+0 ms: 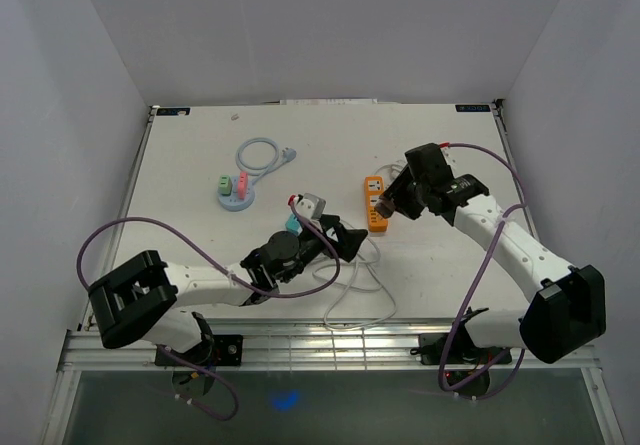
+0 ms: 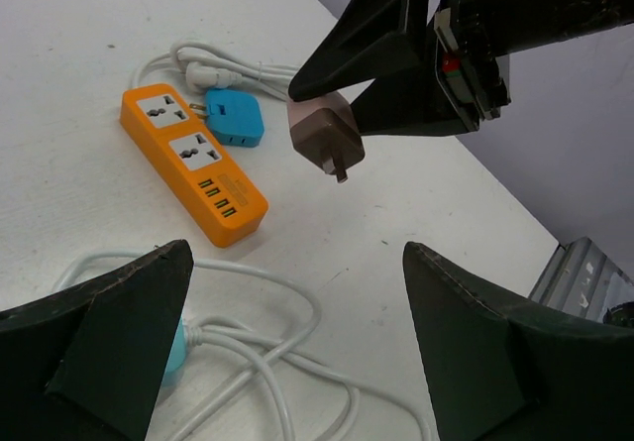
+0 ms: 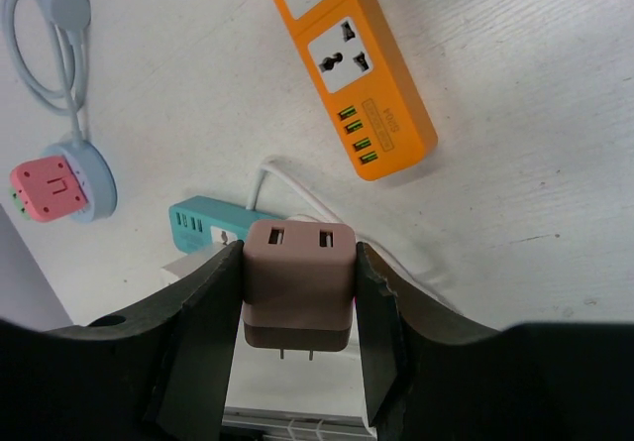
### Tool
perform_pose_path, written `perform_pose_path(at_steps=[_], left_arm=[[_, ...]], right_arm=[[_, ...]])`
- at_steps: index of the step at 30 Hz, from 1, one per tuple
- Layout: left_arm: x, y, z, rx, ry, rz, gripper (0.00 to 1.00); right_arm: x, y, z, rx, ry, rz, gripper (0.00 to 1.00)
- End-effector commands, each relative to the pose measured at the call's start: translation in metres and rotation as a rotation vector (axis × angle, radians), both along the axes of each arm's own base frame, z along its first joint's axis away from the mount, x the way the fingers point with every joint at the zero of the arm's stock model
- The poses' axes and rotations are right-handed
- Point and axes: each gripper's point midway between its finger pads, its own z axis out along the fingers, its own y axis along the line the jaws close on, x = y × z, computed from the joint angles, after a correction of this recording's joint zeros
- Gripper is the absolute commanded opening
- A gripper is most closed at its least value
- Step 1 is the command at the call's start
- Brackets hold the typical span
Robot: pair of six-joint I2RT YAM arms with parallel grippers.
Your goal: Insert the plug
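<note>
My right gripper [image 3: 299, 307] is shut on a mauve two-pin USB charger plug [image 3: 299, 280], held in the air with its pins away from the strip. The plug also shows in the left wrist view [image 2: 325, 134]. An orange power strip [image 3: 347, 64] with two sockets lies flat on the white table, also seen from above [image 1: 373, 187] and in the left wrist view [image 2: 193, 164]. From above, the right gripper [image 1: 386, 207] hovers over the strip's near end. My left gripper [image 2: 297, 263] is open and empty over a loose white cable [image 2: 258, 362], left of the strip [image 1: 350, 240].
A blue adapter [image 2: 236, 119] lies beside the orange strip. A teal strip [image 3: 203, 225] sits by the left gripper. A round pink and blue socket [image 1: 236, 190] with a coiled cable [image 1: 262, 153] lies further left. White cable [image 1: 355, 290] loops near the front.
</note>
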Motion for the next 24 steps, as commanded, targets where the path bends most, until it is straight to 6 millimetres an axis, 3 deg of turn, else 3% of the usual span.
perform_pose_path(at_steps=[1,6,15,19,24], left_arm=[[0.004,-0.013,0.043,-0.167,-0.056,-0.013,0.98],[0.012,-0.028,0.051,-0.216,-0.037,-0.042,0.98],[0.024,-0.05,0.04,-0.225,0.015,-0.085,0.96],[0.031,-0.059,0.032,-0.204,0.041,-0.079,0.86],[0.039,-0.061,0.025,-0.198,0.06,-0.061,0.67]], right_arm=[[0.005,0.017,0.03,0.066,-0.089,0.061,0.09],[0.001,0.022,0.034,0.083,-0.113,0.087,0.09],[-0.007,0.033,0.036,0.104,-0.131,0.128,0.09],[-0.01,0.036,0.04,0.125,-0.145,0.145,0.09],[-0.016,0.037,0.04,0.137,-0.146,0.153,0.09]])
